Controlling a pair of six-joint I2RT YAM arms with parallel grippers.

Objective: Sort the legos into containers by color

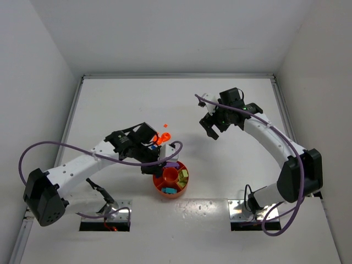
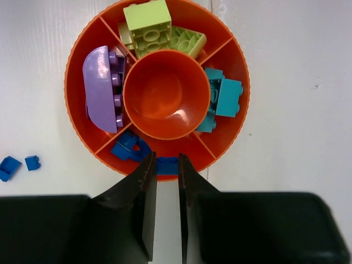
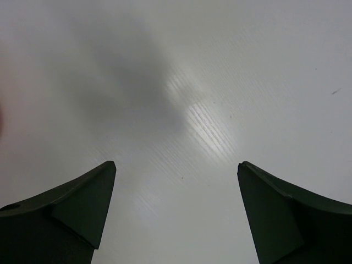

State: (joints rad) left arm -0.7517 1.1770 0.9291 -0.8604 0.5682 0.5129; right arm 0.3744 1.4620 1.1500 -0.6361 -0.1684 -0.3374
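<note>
The round orange-red tray holds legos in its wedge containers: yellow-green ones at the top, a purple one at the left, teal ones at the right and a blue one at the bottom. The centre cup has nothing in it. My left gripper is opening, with a small blue lego between its fingers, over the tray's near rim by the blue wedge. My right gripper hangs open over bare table, well to the right of the tray.
Two loose blue legos lie on the table left of the tray. Orange-red legos lie just behind the left wrist, with a small one farther back. White walls enclose the table.
</note>
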